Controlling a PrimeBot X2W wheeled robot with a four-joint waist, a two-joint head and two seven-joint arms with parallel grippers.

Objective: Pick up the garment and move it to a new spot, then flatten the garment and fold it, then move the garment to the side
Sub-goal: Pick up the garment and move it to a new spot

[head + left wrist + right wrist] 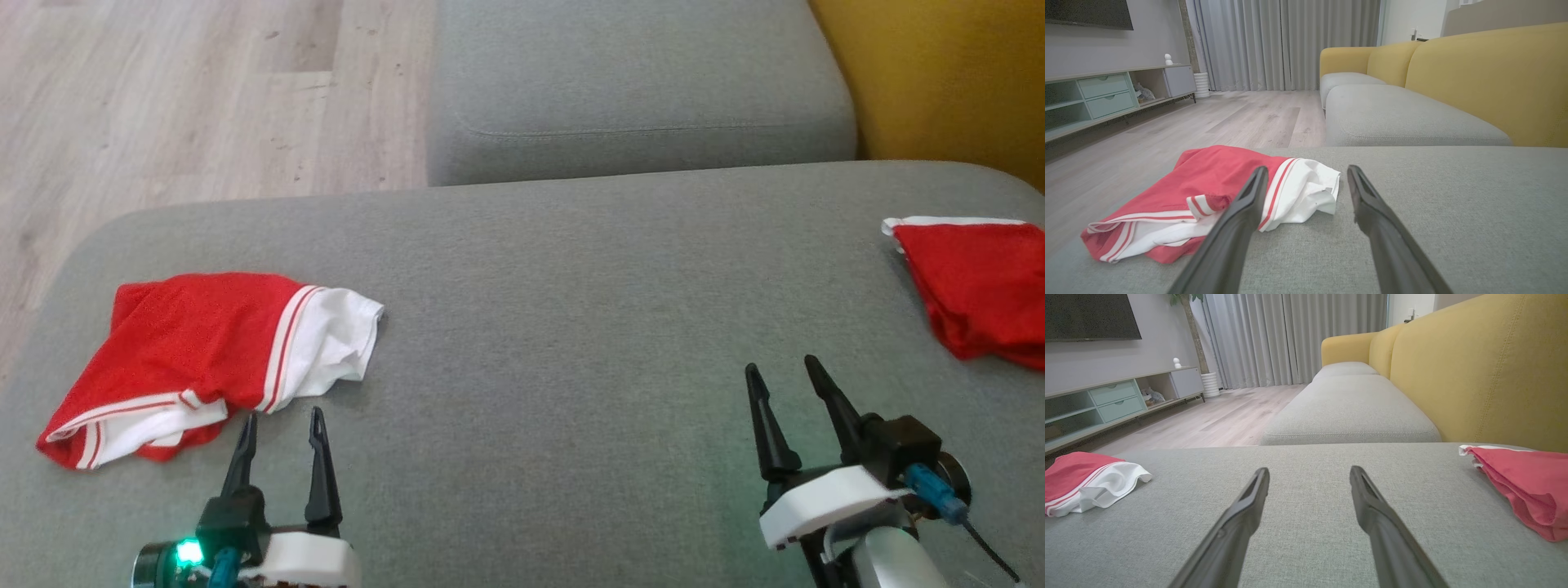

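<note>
A crumpled red garment with white panels and red stripes [204, 359] lies on the left part of the grey sofa cushion [555, 310]. My left gripper [282, 418] stands open just in front of its near edge, with nothing between the fingers; in the left wrist view the garment [1208, 200] lies ahead and to the left of that gripper [1306, 171]. My right gripper [780, 369] is open over bare cushion at the right, and the right wrist view shows the gripper [1309, 471] empty, the garment [1086, 482] far to its left.
A second red piece with a white edge [980, 286] lies at the cushion's right end, seen again as a folded red piece [1523, 482]. Another grey seat cushion [637, 82] lies beyond, yellow backrest [947, 73] to the right, wooden floor [163, 98] to the left.
</note>
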